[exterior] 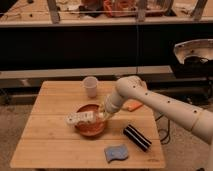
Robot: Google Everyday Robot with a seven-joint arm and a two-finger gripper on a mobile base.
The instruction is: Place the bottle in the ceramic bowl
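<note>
— What's the surface like from where you stand?

— A pale wooden slatted bench (55,140) on a speckled floor, and behind it a long dark counter with clutter along its top. A grey metal dish-like fixture (192,52) sits off to the far right.

— And on the bench?

— The ceramic bowl (90,125) sits near the middle, glossy orange-brown inside. A white cup (90,86) stands upright behind it, apart from the rim. Right of the bowl lies a flat orange thing (133,105), partly hidden by the arm. Nearer the front are a dark striped block (136,137) and a blue-grey sponge (116,152), both clear of the bowl.

— Where's the bottle?

— The bottle (80,118) lies nearly on its side across the bowl's left half, one end poking out past the left rim. I can't tell whether it touches the bowl.

— And the end effector?

— The end effector (102,115) is over the bowl's right side, open at the bottle's right end. The white arm (150,100) reaches in from the right, crossing above the orange thing.

— Open room?

— The bench's left side and front-left corner lie bare.
</note>
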